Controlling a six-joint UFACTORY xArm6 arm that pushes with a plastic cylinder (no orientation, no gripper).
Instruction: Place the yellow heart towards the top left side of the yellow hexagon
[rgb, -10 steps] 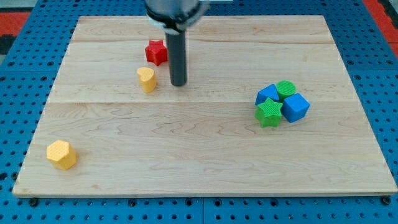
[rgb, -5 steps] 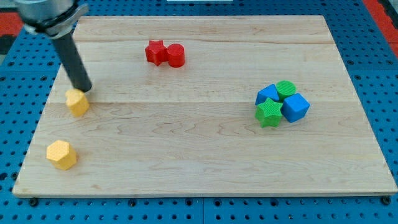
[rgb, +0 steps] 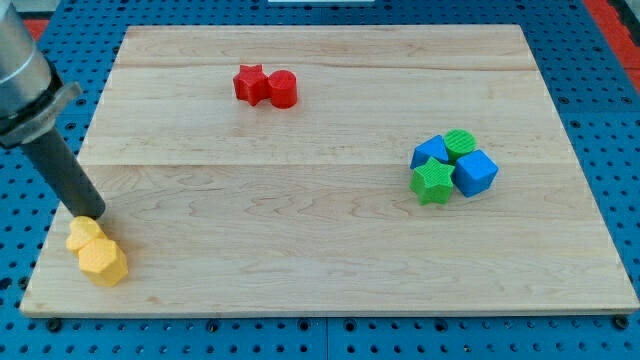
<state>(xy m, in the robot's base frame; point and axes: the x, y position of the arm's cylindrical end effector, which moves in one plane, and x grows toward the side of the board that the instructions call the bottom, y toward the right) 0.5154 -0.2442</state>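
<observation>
Your wooden surface (rgb: 330, 230) sits on blue pegboard (rgb: 610, 140). Your rod slants down-right; my tip (rgb: 92, 216) touches the yellow heart (rgb: 84, 235), itself against the yellow hexagon (rgb: 103, 262). No hand fitted.

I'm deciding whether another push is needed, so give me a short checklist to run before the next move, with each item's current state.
1. Yellow heart sits to the upper left of the yellow hexagon: ok.
2. Heart and hexagon touching: ok, no gap shows.
3. My tip is just above the heart; contact: cannot tell.
4. Both yellow blocks are on the board: ok, though near its left edge.
5. Red star and the other blocks lie far from my tip: ok.
</observation>
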